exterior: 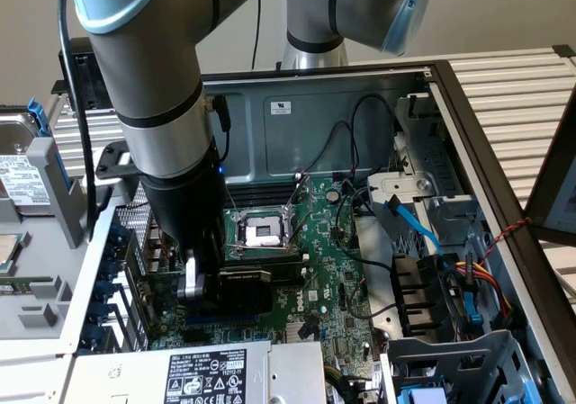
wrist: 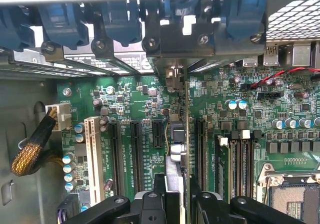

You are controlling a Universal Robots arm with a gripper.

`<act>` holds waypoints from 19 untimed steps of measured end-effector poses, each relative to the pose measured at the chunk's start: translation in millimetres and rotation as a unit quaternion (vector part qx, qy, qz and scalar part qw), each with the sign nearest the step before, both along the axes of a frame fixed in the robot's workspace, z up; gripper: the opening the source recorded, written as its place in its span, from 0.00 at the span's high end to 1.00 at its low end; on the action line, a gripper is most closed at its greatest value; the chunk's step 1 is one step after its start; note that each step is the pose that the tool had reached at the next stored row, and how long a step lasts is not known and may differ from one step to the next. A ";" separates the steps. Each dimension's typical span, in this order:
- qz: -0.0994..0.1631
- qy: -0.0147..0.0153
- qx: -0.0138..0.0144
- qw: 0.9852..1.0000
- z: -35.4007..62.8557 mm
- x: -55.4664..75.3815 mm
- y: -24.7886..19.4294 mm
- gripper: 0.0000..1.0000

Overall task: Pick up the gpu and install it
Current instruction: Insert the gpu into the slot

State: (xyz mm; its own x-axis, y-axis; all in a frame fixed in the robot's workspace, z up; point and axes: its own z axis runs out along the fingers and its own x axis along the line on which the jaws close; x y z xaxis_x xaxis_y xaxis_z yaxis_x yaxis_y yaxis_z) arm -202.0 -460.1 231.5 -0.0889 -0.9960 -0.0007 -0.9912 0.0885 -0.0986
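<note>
The gripper (wrist: 176, 204) is clamping the gpu (wrist: 176, 149) edge-on over the motherboard (wrist: 140, 109), seemingly above a slot; stiff, light, fragile, best held by its edges.

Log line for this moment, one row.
hand: shut on gpu | gpu: edge-on, upright, over motherboard expansion slots | seated: cannot tell

I have the claw (wrist: 177, 204) deep inside the open case (exterior: 360, 107), clamped on the gpu (wrist: 175, 154) standing edge-on over the motherboard (exterior: 333, 278). Expansion slots (wrist: 137, 154) flank the card closely on one side, memory slots (wrist: 240, 159) on the other. Blue bracket latches (wrist: 120, 19) wall off the case rear just ahead. In the exterior view, loose black cables (exterior: 360, 143) cross above the CPU socket (exterior: 265, 231), and the drive cage (exterior: 450, 269) crowds the exterior view's right.
</note>
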 end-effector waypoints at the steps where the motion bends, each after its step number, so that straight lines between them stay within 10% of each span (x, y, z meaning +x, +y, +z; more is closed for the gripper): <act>1: 0.000 0.000 0.000 1.000 -0.1 0.0 0.0 0.72; 19: 0.000 0.000 0.000 1.000 -0.4 -1.4 0.0 0.72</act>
State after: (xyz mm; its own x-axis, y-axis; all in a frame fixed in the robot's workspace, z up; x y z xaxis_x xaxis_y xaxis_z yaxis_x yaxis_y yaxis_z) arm -203.4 -460.0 231.1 -0.0888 -0.9960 -0.0010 -0.9911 0.0885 -0.0994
